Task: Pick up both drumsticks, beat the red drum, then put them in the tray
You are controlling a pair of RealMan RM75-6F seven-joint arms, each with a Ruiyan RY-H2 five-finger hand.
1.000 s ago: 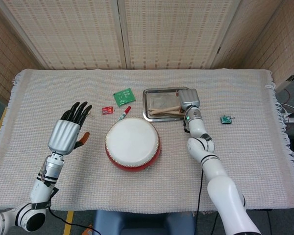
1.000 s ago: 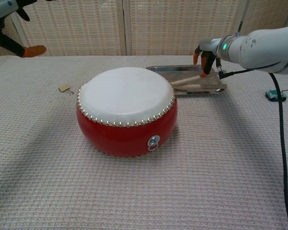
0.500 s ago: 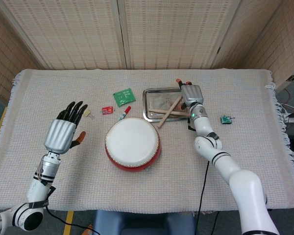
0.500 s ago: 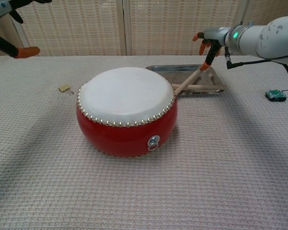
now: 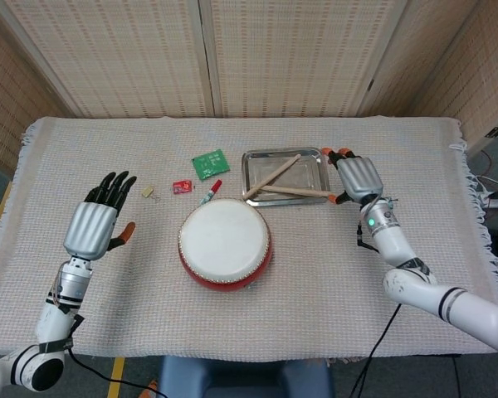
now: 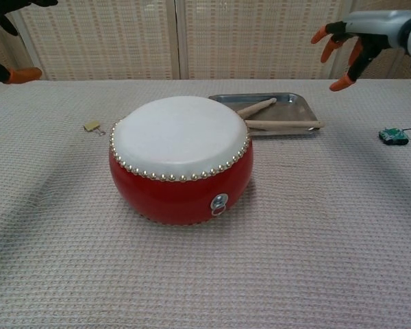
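The left hand [image 5: 91, 225] hangs over the left part of the cloth-covered desk [image 5: 108, 332] with its fingers spread and nothing in them, well apart from everything the task names. Next along, the round red drum with a white skin [image 5: 225, 243] sits near the middle of the desk, untouched by either hand. Just behind it and to its right lies the shallow metal tray [image 5: 314, 157], and both wooden drumsticks [image 5: 292, 191] rest in it, crossed: one runs diagonally from the tray's near left corner toward its far side, the other lies nearly level across the near part, its right tip poking out over the tray's right edge. Furthest right, the right hand [image 5: 361, 177] hovers just beside that right edge, palm down, fingers splayed and empty; the chest view shows it raised clear of the tray. So the sticks lie to the left of the right hand, which is by far the nearer of the two, and the level stick's long axis points almost straight at it. Judging by this layout, the task looks finished.
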